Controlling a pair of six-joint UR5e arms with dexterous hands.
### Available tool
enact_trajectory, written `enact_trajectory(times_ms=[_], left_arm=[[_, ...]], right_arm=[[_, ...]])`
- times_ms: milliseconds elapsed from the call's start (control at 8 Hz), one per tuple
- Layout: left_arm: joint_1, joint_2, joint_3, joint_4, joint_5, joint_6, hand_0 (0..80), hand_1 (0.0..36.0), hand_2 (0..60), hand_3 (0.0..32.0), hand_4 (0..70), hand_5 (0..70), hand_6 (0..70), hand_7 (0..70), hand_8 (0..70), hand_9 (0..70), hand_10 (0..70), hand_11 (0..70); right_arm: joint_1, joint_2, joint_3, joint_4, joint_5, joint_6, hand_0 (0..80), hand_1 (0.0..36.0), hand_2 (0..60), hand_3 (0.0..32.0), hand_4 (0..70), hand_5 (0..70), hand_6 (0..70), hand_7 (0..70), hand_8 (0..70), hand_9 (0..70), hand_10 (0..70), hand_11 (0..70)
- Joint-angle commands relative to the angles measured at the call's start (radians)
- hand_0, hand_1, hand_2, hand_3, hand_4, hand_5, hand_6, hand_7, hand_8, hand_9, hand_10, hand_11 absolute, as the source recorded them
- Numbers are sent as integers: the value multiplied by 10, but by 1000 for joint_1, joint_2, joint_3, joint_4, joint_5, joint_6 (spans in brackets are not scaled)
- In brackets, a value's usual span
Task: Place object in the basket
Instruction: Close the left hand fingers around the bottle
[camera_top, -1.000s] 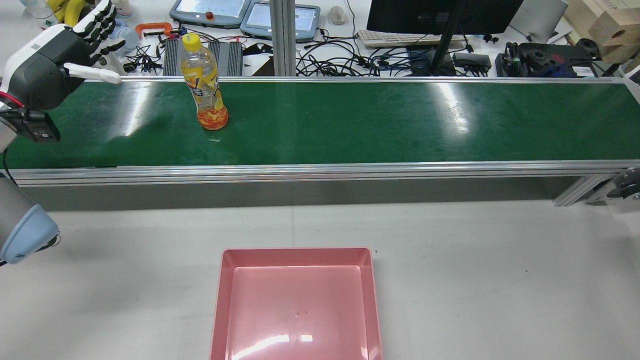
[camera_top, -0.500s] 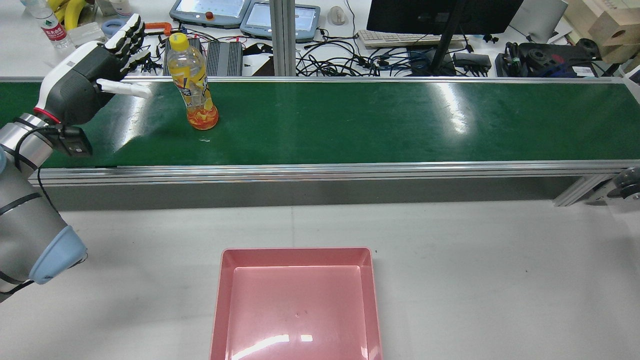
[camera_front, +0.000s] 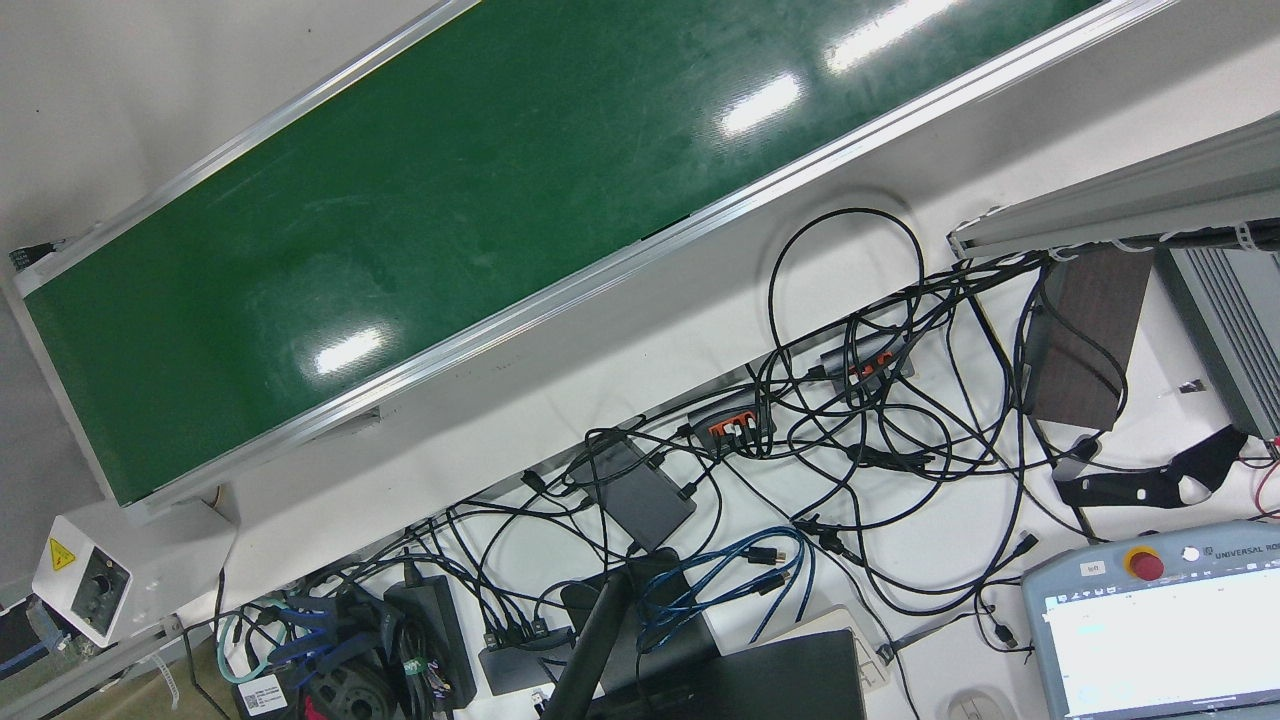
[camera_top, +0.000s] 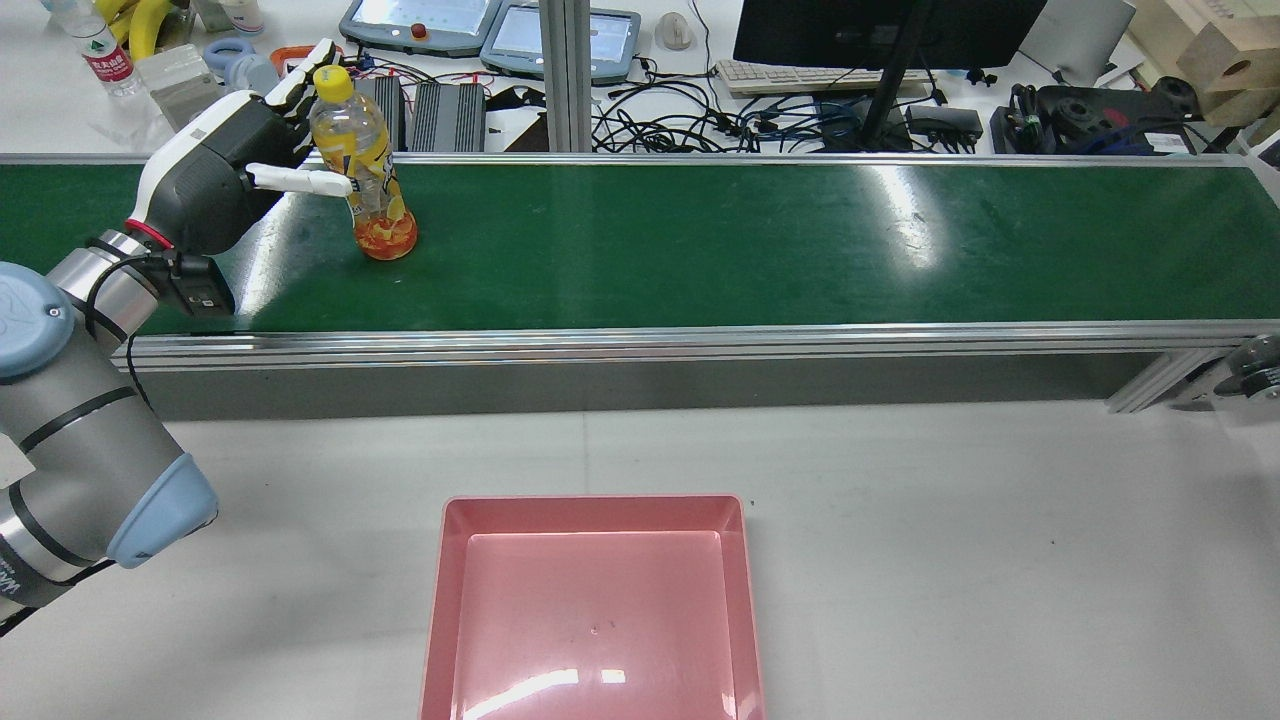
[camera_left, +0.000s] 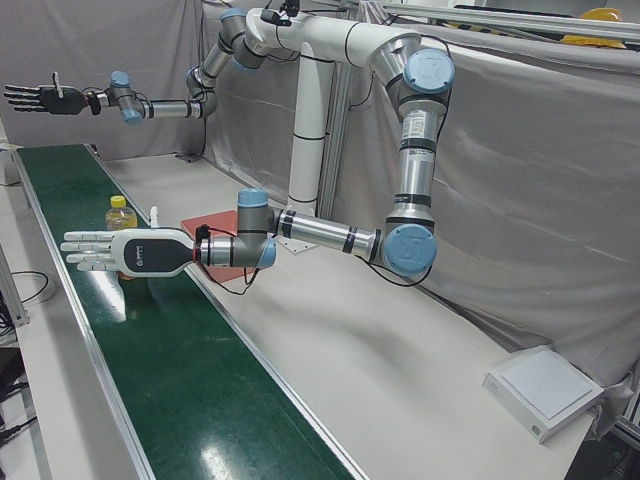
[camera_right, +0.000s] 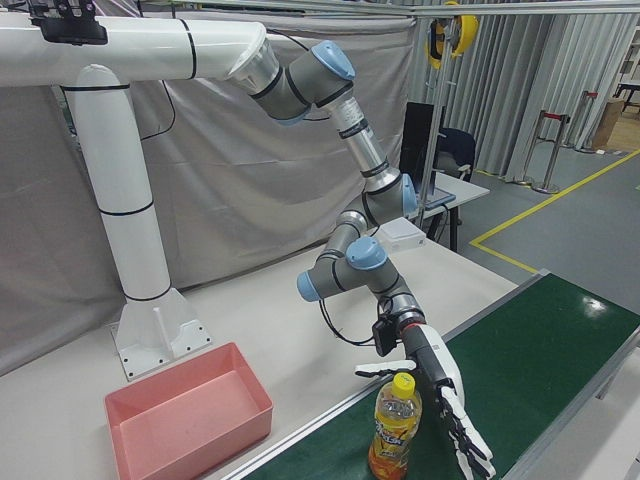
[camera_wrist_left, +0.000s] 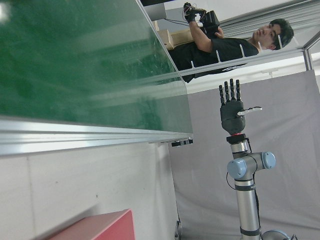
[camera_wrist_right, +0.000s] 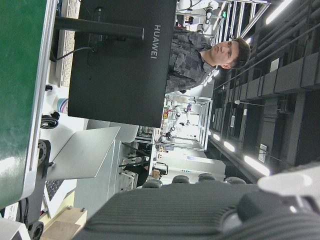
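Note:
An orange drink bottle (camera_top: 368, 165) with a yellow cap stands upright on the green conveyor belt (camera_top: 750, 240), toward its left end. My left hand (camera_top: 225, 175) is open right beside it, the thumb (camera_top: 300, 181) crossing in front of the bottle and the fingers reaching behind it, straight and not closed. The same hand (camera_left: 120, 252) and bottle (camera_left: 120, 213) show in the left-front view, and the hand (camera_right: 440, 395) and bottle (camera_right: 396, 428) in the right-front view. My right hand (camera_left: 45, 97) is open, held up near the belt's right end. The pink basket (camera_top: 592, 500) lies on the white table.
Beyond the belt's far rail lie cables (camera_top: 700, 125), teach pendants (camera_top: 420, 25), a keyboard and a monitor (camera_top: 880, 30). The aluminium rail (camera_top: 640, 340) runs between belt and table. A person (camera_wrist_left: 225, 47) shows in the left hand view.
The bottle has travelled left along the belt. My left hand has swung right until its thumb and fingers flank the bottle.

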Motion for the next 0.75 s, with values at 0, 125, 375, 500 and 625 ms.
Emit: enact_trajectory(times_ms=[0,125,375,500,625], left_arm=[[2,-7,23,-25,4,-18,470,125,22,0,0,25,0,0,1,23,50,90],[2,-10,22,-23,6,-18,471,127,26,0,0,31,0,0,2,27,52,94],[2,-9,20,-23,6,-15,472,131,38,0,0,29,0,0,2,25,54,96],[0,-9,20,-23,6,-17,470,136,73,0,0,47,0,1,13,42,60,105],[0,-10,13,0,6,-20,473,179,301,0,122,122,0,46,75,128,143,224]], right_arm=[[0,0,0,0,0,0,0,0,0,0,0,0,0,0,0,0,0,0],[0,0,0,0,0,0,0,0,0,0,0,0,0,0,0,0,0,0],[0,0,0,0,0,0,0,0,0,0,0,0,0,0,0,0,0,0],[0,0,0,0,0,0,0,0,0,0,0,0,0,0,0,0,0,0],[0,0,0,0,0,0,0,0,0,0,0,0,0,0,0,0,0,0]])
